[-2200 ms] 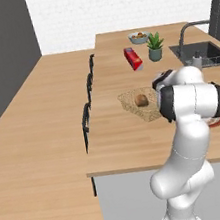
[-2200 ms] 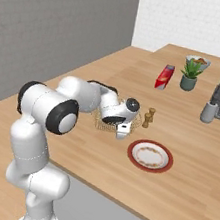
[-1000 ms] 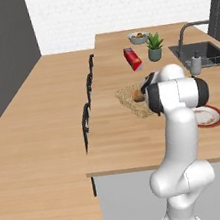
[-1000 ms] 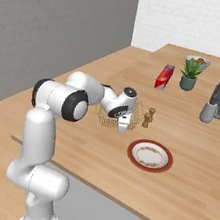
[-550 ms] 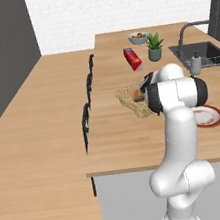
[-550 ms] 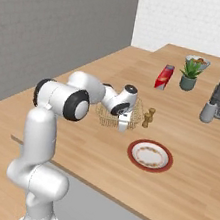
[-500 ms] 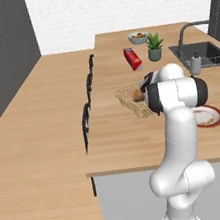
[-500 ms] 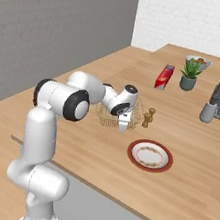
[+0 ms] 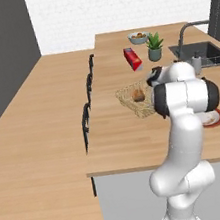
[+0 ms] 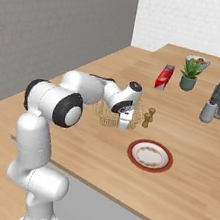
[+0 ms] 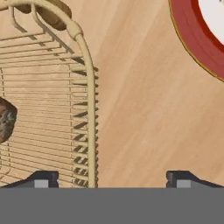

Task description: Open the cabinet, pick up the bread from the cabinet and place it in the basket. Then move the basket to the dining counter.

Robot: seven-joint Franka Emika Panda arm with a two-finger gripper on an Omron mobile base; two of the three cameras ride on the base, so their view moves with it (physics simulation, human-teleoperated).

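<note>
Light wood runs across the whole dining counter [image 9: 138,143], the table on which everything stands, with a sink at its far end. On it the basket [image 9: 137,100] sits with the bread [image 9: 138,95] lying inside. The gripper [image 10: 124,120] hangs low at the basket's near rim; in the hand view its two finger tips [image 11: 42,179] stand wide apart, straddling the basket's wire side wall [image 11: 85,105] and pinching nothing, while the bread [image 11: 6,119] lies just beyond the left tip, inside the weave. A red-rimmed plate [image 10: 150,155] rests near the gripper on its other side, and two small shakers [image 10: 148,117] stand just past the basket. Judging by this, the basket appears delivered and let go; what remains is likely a straight lift clear of the rim without snagging the wire.
</note>
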